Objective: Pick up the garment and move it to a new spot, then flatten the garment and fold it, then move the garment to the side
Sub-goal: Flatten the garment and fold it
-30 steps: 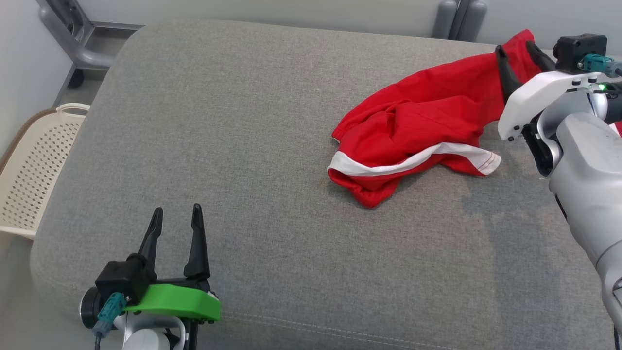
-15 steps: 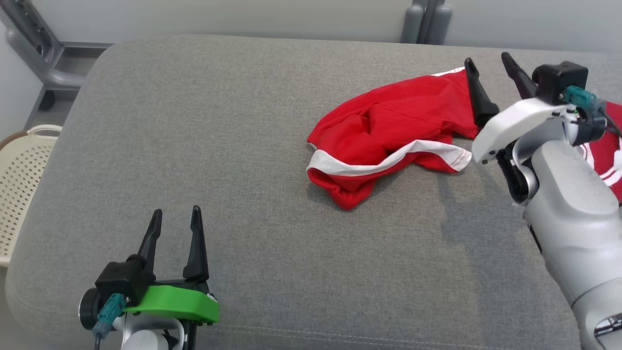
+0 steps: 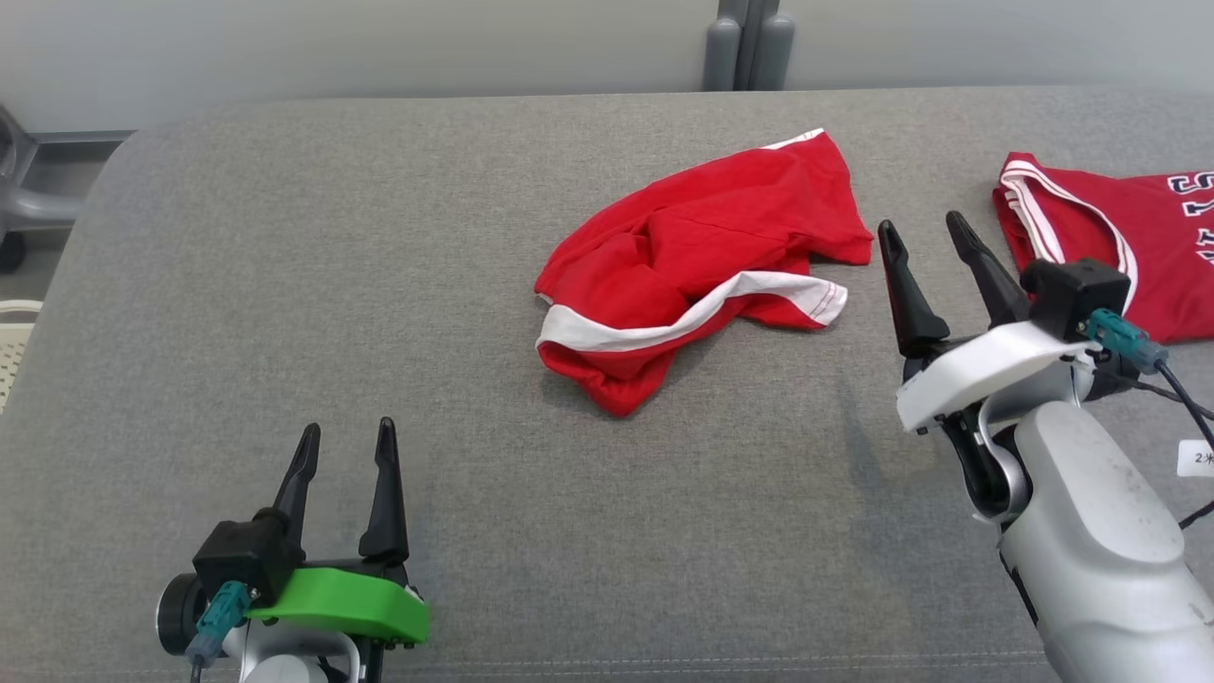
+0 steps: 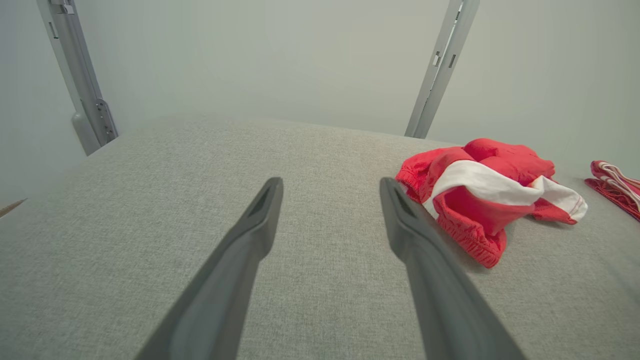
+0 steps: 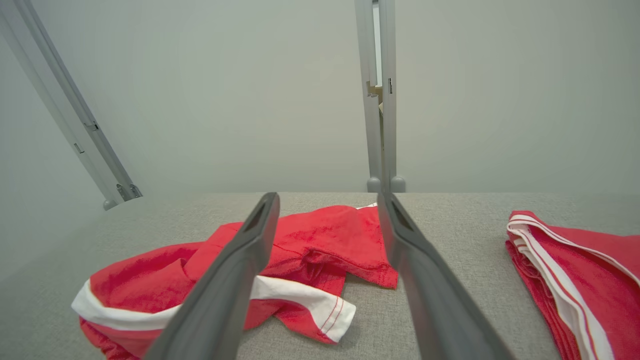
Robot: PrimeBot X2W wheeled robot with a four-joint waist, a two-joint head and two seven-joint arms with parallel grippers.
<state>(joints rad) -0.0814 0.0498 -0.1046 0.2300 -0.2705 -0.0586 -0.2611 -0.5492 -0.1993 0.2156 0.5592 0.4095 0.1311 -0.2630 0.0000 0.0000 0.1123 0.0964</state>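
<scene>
Red garment [image 3: 683,266], seemingly shorts, lies on cushion [image 3: 379,285]; left hand [image 3: 347,427] and right hand [image 3: 920,222] spread empty.

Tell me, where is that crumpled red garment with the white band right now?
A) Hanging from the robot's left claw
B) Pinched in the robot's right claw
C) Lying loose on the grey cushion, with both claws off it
C: the crumpled red garment lies on the grey cushion, with the open right gripper beside it and the open left gripper well apart from it.
</scene>
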